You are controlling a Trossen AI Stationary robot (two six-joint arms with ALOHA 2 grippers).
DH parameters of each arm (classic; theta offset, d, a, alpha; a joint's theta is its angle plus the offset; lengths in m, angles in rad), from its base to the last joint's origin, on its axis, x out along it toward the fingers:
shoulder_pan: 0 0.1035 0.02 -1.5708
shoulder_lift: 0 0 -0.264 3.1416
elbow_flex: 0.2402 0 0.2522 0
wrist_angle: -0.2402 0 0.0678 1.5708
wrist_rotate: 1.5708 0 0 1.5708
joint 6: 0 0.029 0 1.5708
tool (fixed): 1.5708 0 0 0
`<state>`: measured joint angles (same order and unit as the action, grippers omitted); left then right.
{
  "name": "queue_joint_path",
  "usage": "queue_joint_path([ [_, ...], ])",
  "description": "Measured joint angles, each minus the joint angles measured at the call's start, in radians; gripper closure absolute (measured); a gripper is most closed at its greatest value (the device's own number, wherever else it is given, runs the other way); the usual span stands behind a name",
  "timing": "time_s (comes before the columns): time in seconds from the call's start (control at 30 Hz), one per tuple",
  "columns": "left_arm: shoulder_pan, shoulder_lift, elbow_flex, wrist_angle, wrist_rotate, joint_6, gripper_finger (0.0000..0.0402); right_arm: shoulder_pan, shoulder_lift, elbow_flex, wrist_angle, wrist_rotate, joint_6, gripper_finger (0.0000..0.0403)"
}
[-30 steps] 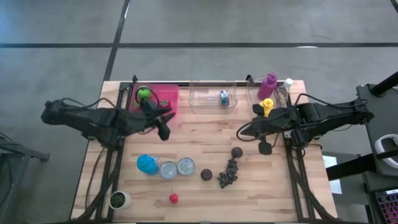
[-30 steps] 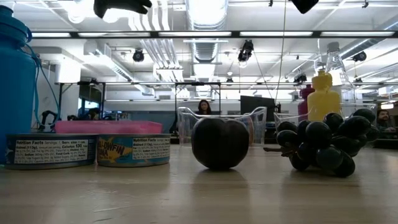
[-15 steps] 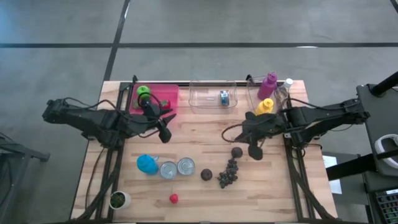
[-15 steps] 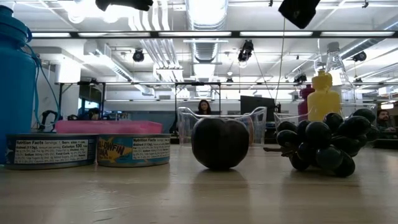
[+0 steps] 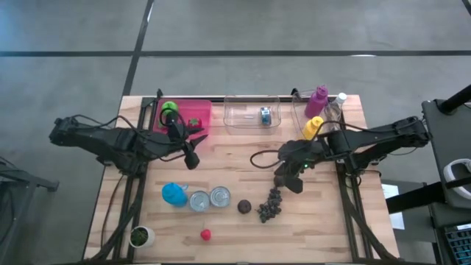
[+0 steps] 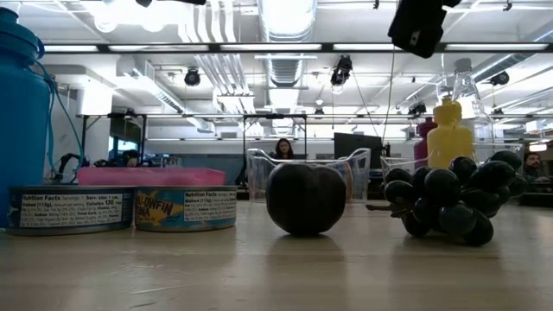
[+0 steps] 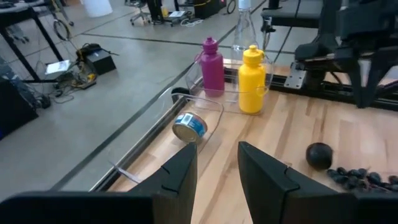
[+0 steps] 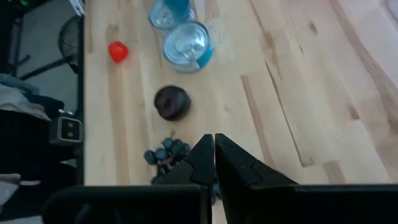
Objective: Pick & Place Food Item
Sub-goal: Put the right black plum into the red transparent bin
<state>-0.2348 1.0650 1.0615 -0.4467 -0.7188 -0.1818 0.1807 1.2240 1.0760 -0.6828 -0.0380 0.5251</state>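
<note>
The right gripper [image 5: 293, 181], fingers pinched together and empty, hangs right above the grapes [image 5: 269, 207], which trail away toward the front edge; the left arm waits by the pink tray [image 5: 193, 115]

Grey concrete floor [image 5: 294, 29] crossed by dark seams, ceiling strip lights [image 6: 285, 17] overhead (people seated far back).

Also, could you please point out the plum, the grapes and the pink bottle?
plum [image 6: 305, 199], low view, middle of its front.
grapes [image 6: 449, 201], low view, centre of the bunch.
pink bottle [image 7: 212, 66], left wrist view, middle of its body.
</note>
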Motion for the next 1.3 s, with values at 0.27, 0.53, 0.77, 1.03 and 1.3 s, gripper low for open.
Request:
queue_joint_path([
  [0.27, 0.001, -0.004, 0.000, 0.002, 0.012, 0.002, 0.0284, -0.001, 0.013, 0.000, -0.017, 0.002, -0.007, 0.0390],
  [0.53, 0.001, -0.004, 0.000, 0.004, 0.009, 0.000, 0.0284, -0.004, 0.015, -0.001, -0.020, 0.011, -0.019, 0.0390],
  [0.77, 0.001, -0.004, 0.000, 0.004, 0.009, -0.001, 0.0284, -0.004, 0.021, -0.001, -0.042, 0.011, -0.027, 0.0390],
  [1.03, 0.001, -0.004, -0.001, 0.004, 0.013, -0.001, 0.0284, -0.004, 0.040, 0.000, -0.047, 0.011, -0.027, 0.0378],
  [1.3, 0.001, -0.004, -0.002, 0.001, 0.058, -0.010, 0.0284, -0.004, 0.050, 0.000, -0.045, 0.014, -0.085, 0.0317],
])
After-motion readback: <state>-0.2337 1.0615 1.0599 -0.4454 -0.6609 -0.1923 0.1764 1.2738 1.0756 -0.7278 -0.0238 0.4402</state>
